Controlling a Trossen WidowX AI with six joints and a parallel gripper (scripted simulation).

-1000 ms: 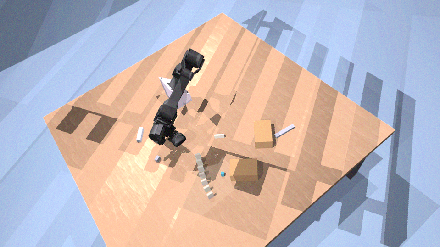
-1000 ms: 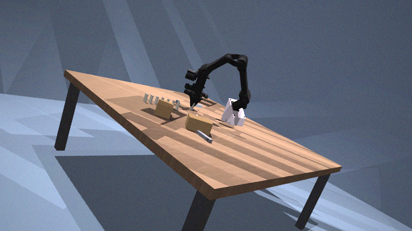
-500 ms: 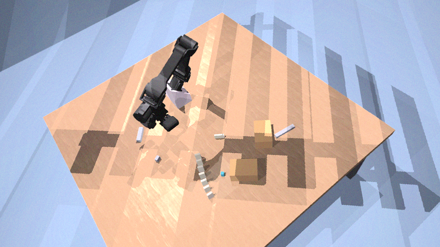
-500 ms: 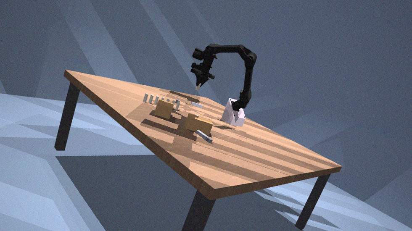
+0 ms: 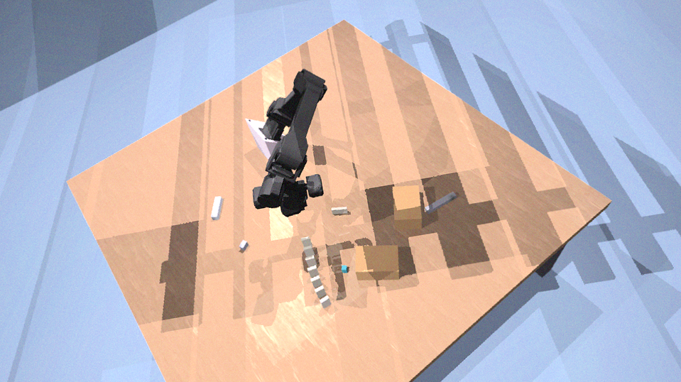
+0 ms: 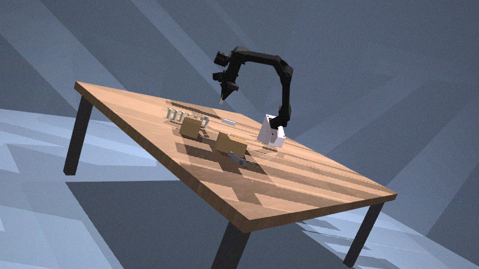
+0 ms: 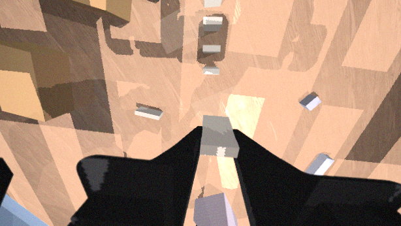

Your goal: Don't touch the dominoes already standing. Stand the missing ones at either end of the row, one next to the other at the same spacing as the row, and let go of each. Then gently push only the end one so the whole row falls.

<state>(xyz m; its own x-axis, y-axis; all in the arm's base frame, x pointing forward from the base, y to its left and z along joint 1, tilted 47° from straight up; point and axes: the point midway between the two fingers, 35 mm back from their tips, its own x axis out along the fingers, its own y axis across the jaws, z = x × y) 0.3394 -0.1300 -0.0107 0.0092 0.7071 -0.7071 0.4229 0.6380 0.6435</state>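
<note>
Several pale dominoes (image 5: 313, 270) (image 6: 175, 115) (image 7: 211, 49) stand upright in a slightly curved row. My gripper (image 6: 222, 98) (image 7: 216, 132) is shut on a pale grey domino (image 6: 221, 101) (image 7: 219, 135), which hangs roughly upright from the fingertips. It is well above the table, off the row's near end on the arm base's side. Another pale domino (image 5: 339, 211) (image 7: 148, 112) lies flat on the table, beside that end of the row. In the top view the arm hides the fingertips and the held domino.
Two tan boxes (image 5: 408, 206) (image 5: 377, 262) (image 6: 190, 127) (image 6: 231, 145) stand to one side of the row, with a blue cube (image 5: 344, 269) between row and box. A grey bar (image 5: 440, 201) (image 6: 238, 158) lies beyond. A white bar (image 5: 216, 207) (image 6: 228, 121) and small block (image 5: 243, 245) (image 7: 310, 101) lie opposite.
</note>
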